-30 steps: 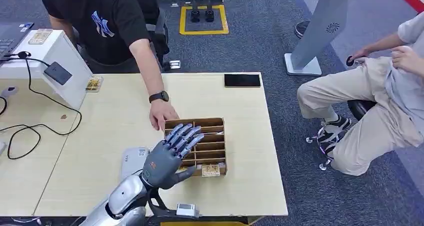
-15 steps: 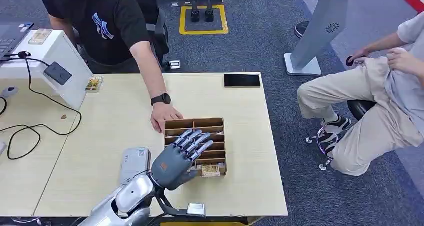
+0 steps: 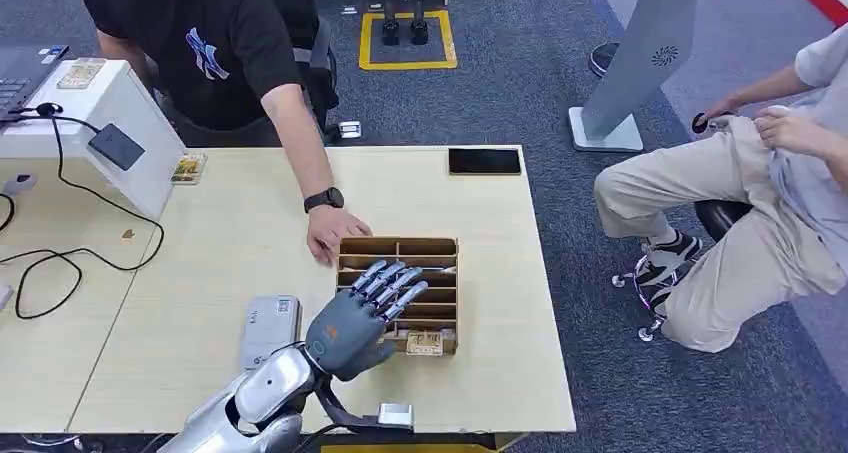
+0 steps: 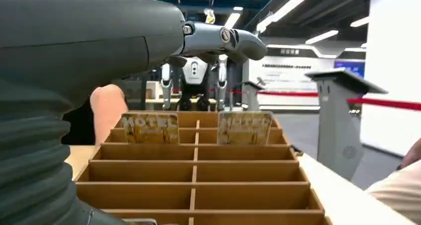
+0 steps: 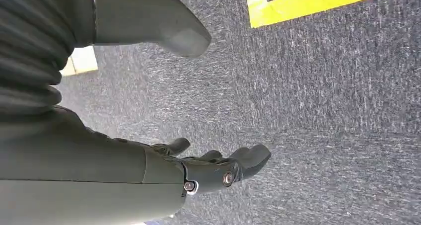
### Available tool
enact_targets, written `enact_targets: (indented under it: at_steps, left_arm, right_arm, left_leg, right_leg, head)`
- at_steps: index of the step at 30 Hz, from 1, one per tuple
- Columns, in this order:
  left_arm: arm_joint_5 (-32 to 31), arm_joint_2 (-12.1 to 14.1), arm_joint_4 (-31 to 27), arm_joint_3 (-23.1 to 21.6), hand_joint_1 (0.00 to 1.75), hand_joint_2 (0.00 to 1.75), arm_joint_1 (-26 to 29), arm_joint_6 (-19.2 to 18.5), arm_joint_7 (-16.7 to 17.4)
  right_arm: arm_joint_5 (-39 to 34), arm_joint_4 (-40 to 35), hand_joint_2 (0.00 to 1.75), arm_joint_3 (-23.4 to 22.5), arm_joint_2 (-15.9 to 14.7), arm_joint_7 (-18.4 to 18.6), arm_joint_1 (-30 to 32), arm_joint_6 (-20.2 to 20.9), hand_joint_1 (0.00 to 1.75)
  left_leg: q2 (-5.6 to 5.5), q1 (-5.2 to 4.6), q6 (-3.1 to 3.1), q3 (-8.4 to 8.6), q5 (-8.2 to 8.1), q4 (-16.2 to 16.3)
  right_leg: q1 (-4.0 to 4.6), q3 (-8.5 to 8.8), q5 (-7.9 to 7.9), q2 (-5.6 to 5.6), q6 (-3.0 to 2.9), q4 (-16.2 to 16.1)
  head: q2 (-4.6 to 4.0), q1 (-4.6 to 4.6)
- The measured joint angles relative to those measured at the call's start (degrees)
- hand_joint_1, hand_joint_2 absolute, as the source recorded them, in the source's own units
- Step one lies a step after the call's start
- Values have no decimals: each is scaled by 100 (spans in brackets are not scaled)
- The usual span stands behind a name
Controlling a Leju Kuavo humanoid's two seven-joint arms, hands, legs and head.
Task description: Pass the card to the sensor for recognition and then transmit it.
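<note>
Since a second ago the person's hand (image 3: 335,231) has pushed the wooden card rack (image 3: 444,245) slightly rightward, and your left hand (image 3: 362,315) has dropped lower over it, fingers spread, holding nothing. Left to right: white sensor box (image 3: 120,123), grey device (image 3: 270,325), rack with a card (image 3: 424,343) in its nearest row, black phone (image 3: 484,160). Your right hand (image 5: 218,168) hangs empty above grey carpet.

Two cards (image 4: 150,128) standing in the wooden rack (image 4: 196,173) each read "MOTEL" (the right one (image 4: 245,127) blurred, smaller print illegible).
</note>
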Motion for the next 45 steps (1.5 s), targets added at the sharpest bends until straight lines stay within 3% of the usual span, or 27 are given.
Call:
enact_targets:
  at_steps: [7,17,30,34,45]
  left_arm:
    - [-408,-87,185,-20,0,175,-20,-50,487]
    - [-848,-356,664,-22,0,175,-30,37,911]
    - [-881,-415,811,-22,0,175,-42,61,951]
    - [-955,-470,1038,-20,0,175,-47,326,968]
    - [-1034,-490,1102,-11,0,175,-14,553,1036]
  right_arm:
    - [70,0,175,-48,0,26,0,0,0]
    - [105,0,175,-85,-17,46,2,15,0]
    - [107,0,175,-85,-33,46,2,15,0]
    - [186,0,175,-94,-46,46,2,13,0]
    - [195,7,175,-175,-46,46,3,13,0]
  left_leg:
    - [0,0,0,0,0,0]
    - [0,-1,0,0,0,0]
    - [0,0,0,1,0,0]
    - [0,0,0,0,0,0]
    - [-1,0,0,0,0,0]
  right_leg:
    - [0,-1,0,0,0,0]
    - [0,0,0,0,0,0]
    - [0,0,0,0,0,0]
    - [0,0,0,0,0,0]
    - [0,2,0,-1,0,1]
  head:
    - [0,0]
    - [0,2]
    - [0,0]
    - [0,2]
    - [0,0]
